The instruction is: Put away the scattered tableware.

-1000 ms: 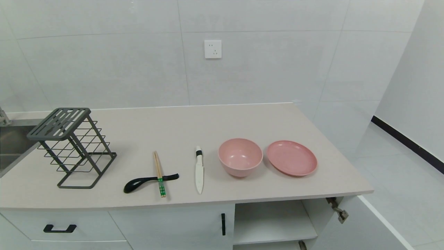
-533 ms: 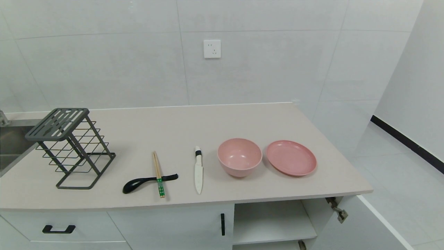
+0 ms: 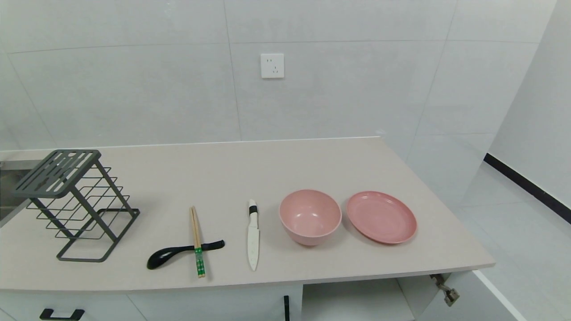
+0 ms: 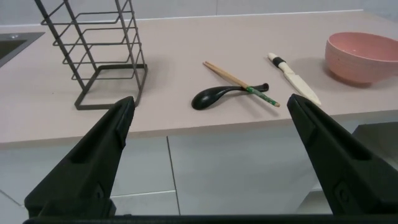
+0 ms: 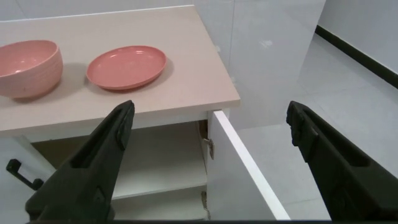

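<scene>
Along the counter's front, from left to right in the head view, lie a black spoon (image 3: pixel 178 254) with wooden chopsticks (image 3: pixel 196 243) across its handle, a white knife (image 3: pixel 253 234), a pink bowl (image 3: pixel 310 216) and a pink plate (image 3: pixel 381 217). My left gripper (image 4: pixel 210 106) hangs open in front of the counter edge, facing the spoon (image 4: pixel 214 96), chopsticks (image 4: pixel 239 83) and knife (image 4: pixel 292 74). My right gripper (image 5: pixel 209 107) is open too, off the counter's right front corner, with the bowl (image 5: pixel 28 65) and plate (image 5: pixel 126 65) beyond it.
A dark wire rack (image 3: pixel 71 200) stands at the counter's left, next to a sink edge (image 3: pixel 6 176). Under the plate a cabinet door (image 5: pixel 242 168) stands open, showing a white shelf (image 5: pixel 161 171). A drawer handle (image 3: pixel 61 314) sits below the rack.
The whole head view has shifted, so the counter sits lower and larger in the picture. The tableware keeps its places on the counter.
</scene>
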Available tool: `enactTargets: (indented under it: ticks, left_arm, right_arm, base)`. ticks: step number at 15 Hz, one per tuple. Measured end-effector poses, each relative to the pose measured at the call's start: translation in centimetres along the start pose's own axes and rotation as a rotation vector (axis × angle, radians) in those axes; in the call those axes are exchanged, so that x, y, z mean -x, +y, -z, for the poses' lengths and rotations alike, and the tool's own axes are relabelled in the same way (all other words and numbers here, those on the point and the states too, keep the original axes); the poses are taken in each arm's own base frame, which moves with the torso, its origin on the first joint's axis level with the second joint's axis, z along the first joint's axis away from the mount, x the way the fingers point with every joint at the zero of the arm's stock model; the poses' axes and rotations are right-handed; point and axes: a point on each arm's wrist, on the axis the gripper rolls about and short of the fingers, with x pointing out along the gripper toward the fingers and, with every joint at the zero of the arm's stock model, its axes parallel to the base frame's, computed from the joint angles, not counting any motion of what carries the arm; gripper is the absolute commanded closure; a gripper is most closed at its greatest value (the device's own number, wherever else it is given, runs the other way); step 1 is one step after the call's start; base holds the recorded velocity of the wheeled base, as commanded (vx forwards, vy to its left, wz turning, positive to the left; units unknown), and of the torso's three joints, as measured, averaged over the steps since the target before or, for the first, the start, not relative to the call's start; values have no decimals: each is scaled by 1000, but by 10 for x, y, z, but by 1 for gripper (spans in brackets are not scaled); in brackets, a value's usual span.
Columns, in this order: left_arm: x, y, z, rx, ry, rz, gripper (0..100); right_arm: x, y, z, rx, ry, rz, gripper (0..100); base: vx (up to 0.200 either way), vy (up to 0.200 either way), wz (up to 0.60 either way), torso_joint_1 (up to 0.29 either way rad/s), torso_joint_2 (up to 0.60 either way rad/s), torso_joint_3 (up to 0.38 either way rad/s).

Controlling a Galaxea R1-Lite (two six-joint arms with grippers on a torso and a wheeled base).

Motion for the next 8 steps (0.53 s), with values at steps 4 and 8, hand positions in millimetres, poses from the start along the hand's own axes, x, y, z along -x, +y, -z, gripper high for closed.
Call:
enactTargets:
  ticks: [4,8]
  left_arm:
    - [0,0,0,0,0,1,0]
    - [0,0,0,-7,1,1,0]
  right_arm:
    - [0,0,0,0,1,1,0]
    - [0,0,0,-3,-1,-2,0]
  base:
    - [0,0,0,0,0,0]
    - [0,0,0,0,0,0]
